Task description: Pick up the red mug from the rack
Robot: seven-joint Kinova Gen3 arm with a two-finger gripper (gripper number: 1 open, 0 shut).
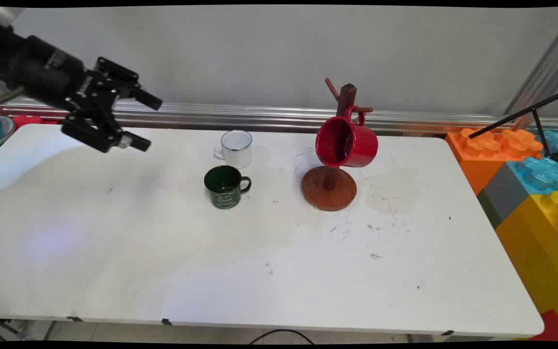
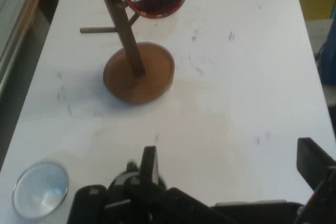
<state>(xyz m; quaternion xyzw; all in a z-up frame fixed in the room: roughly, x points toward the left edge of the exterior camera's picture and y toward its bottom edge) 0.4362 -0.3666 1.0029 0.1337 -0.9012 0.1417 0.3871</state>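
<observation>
The gripper (image 1: 148, 123) hangs empty, fingers apart, well left of the green mug (image 1: 224, 186). The white mug (image 1: 236, 148) stands just behind it; the red mug (image 1: 348, 143) hangs on the wooden rack (image 1: 330, 189), farther right.

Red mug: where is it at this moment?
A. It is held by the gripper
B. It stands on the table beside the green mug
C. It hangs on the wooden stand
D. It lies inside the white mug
C: the red mug hangs by its handle from a peg of the wooden stand, above its base.
</observation>
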